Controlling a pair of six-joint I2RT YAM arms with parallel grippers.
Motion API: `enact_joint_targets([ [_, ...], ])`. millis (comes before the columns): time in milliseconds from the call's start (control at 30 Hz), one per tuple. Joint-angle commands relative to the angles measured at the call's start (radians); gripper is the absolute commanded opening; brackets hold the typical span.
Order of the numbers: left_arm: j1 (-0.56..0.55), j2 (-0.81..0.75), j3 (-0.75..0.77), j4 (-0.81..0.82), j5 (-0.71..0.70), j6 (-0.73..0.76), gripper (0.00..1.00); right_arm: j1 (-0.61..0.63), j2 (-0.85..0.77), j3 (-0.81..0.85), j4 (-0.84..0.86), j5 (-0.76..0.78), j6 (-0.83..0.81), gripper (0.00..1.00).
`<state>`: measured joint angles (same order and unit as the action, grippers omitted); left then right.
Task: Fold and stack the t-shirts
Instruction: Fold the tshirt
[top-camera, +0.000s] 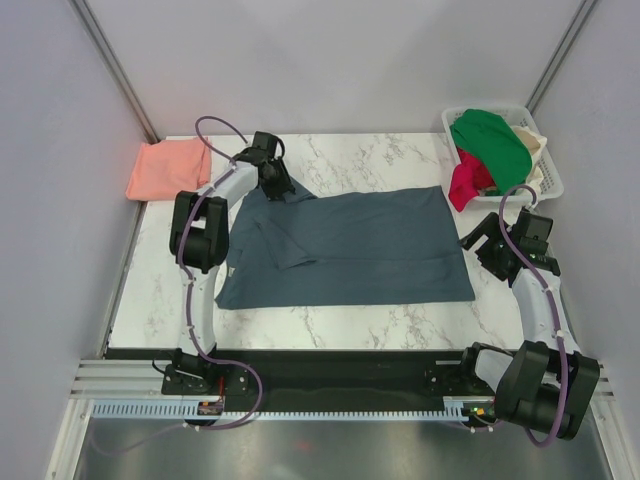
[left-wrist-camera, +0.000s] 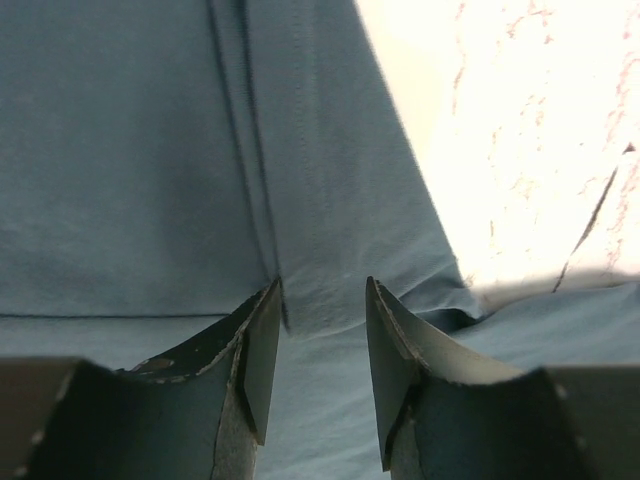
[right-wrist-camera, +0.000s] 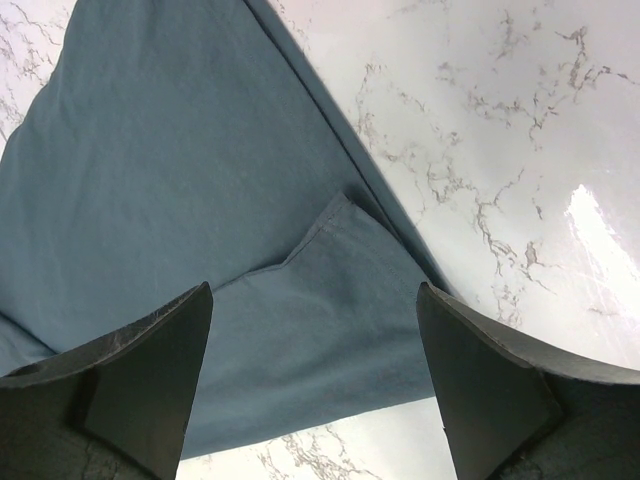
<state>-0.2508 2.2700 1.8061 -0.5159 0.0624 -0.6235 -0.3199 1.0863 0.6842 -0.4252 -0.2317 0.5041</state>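
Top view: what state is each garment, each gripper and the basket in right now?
slate-blue t-shirt, spread flat, left end partly folded.
salmon-pink t-shirt, folded, far-left corner.
left gripper, partly open over cloth.
right gripper, wide open.
basket, holding unfolded garments.

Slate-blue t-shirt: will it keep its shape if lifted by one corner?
Probably not: the slate-blue t-shirt lies limp with a folded-over flap, so it should drape. Likely light: thin cloth. On the smooth marble table it may slide when pushed.

big t-shirt (top-camera: 350, 245) was slate-blue | small t-shirt (top-camera: 165, 170) was salmon-pink | table (top-camera: 400, 160) was white marble, grey veins | basket (top-camera: 552, 178) was white | green garment (top-camera: 490, 140), red garment (top-camera: 466, 186)
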Motion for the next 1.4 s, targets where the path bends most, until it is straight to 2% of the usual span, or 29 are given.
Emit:
enact_joint_targets([
  [0, -0.019, 0.022, 0.067, 0.011, 0.013, 0.024, 0.45, 0.002, -0.002, 0.012, 0.025, -0.001, -0.016, 0.91],
  [133, -0.025, 0.036, 0.091, 0.010, 0.025, 0.018, 0.38, 0.002, 0.007, 0.014, 0.026, 0.005, -0.019, 0.91],
  [233, -0.025, 0.040, 0.090, 0.013, 0.036, 0.016, 0.23, 0.002, 0.012, 0.015, 0.026, 0.003, -0.022, 0.91],
  [267, -0.025, 0.042, 0.090, 0.014, 0.040, 0.018, 0.11, 0.002, 0.012, 0.014, 0.029, 0.003, -0.021, 0.91],
  [333, -0.025, 0.040, 0.090, 0.017, 0.065, 0.027, 0.02, 0.002, 0.015, 0.009, 0.035, -0.003, -0.024, 0.89],
  [533, -0.027, -0.033, 0.064, 0.028, 0.083, 0.054, 0.02, 0.022, 0.038, 0.018, 0.080, -0.038, -0.003, 0.82],
  [667, -0.027, -0.151, 0.010, 0.027, 0.070, 0.056, 0.02, 0.151, 0.130, 0.173, 0.089, 0.054, 0.023, 0.84],
  [1000, -0.028, -0.420, -0.206, 0.013, 0.057, 0.056, 0.02, 0.240, 0.581, 0.584, 0.082, 0.198, 0.013, 0.79],
  [1100, -0.028, -0.429, -0.235, 0.013, 0.063, 0.064, 0.02, 0.272, 0.703, 0.724, 0.046, 0.212, 0.010, 0.74],
  [1367, -0.028, -0.389, -0.254, 0.016, 0.091, 0.082, 0.02, 0.377, 0.960, 1.012, -0.044, 0.342, -0.018, 0.70],
])
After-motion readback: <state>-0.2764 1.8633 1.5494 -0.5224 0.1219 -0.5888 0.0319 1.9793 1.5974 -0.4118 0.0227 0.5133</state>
